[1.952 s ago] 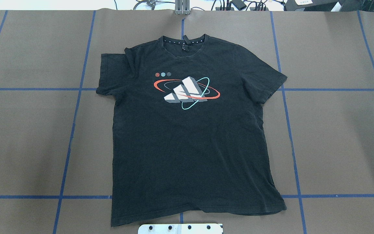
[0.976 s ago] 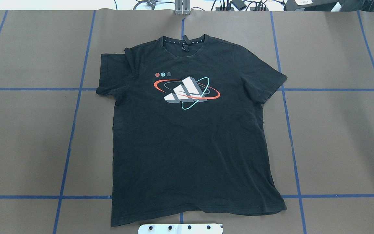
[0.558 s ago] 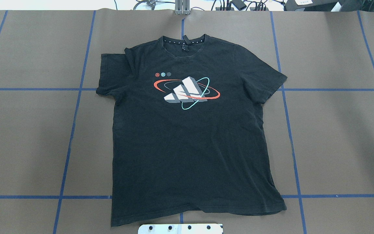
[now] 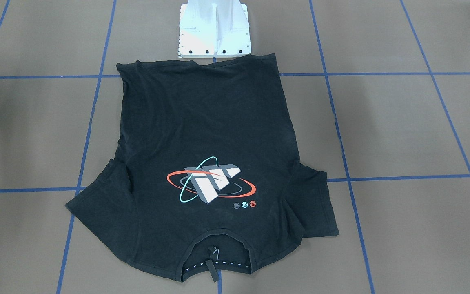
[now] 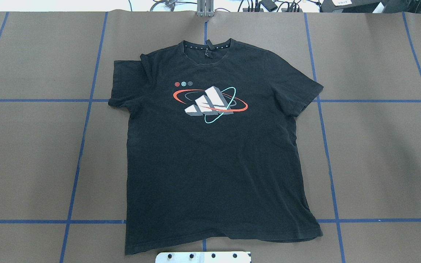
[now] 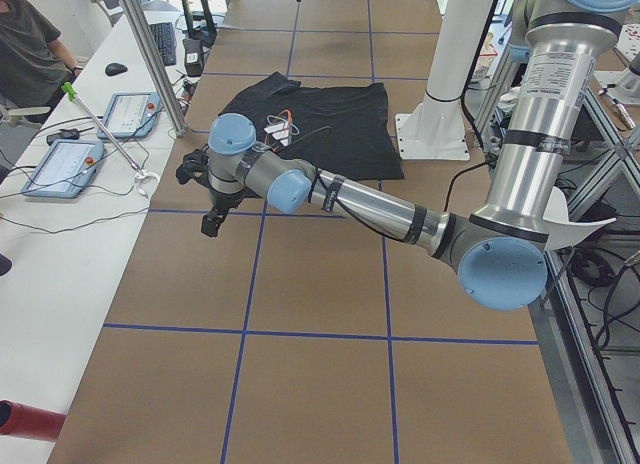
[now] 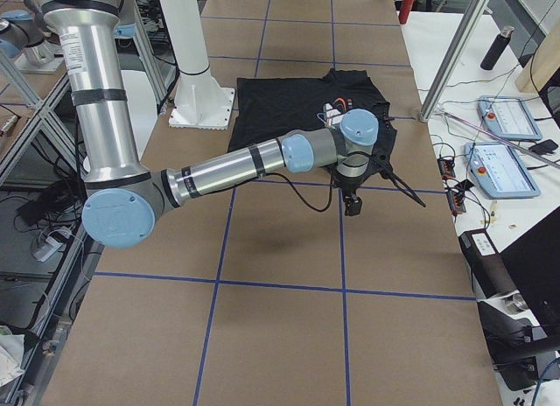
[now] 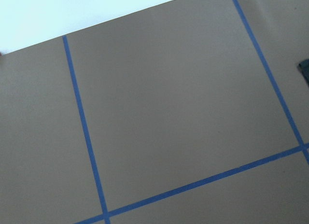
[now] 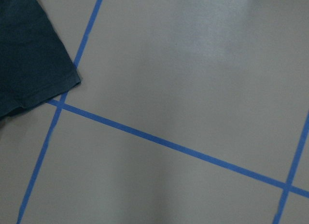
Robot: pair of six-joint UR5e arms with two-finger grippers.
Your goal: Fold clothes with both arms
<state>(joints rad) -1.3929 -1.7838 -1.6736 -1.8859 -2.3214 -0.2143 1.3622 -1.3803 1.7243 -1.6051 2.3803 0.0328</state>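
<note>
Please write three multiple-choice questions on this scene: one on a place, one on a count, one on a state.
1. Which end of the T-shirt lies next to the white base block? A the collar B the hem C a sleeve
2. How many small round dots stand beside the logo? A two B three C five
3. How does the T-shirt lie? A folded in half B crumpled in a heap C spread flat, print up
Answers: 1 B, the hem borders the block, the collar is at the far end. 2 B, three dots in a row. 3 C, no fold shows and the print faces up.
</note>
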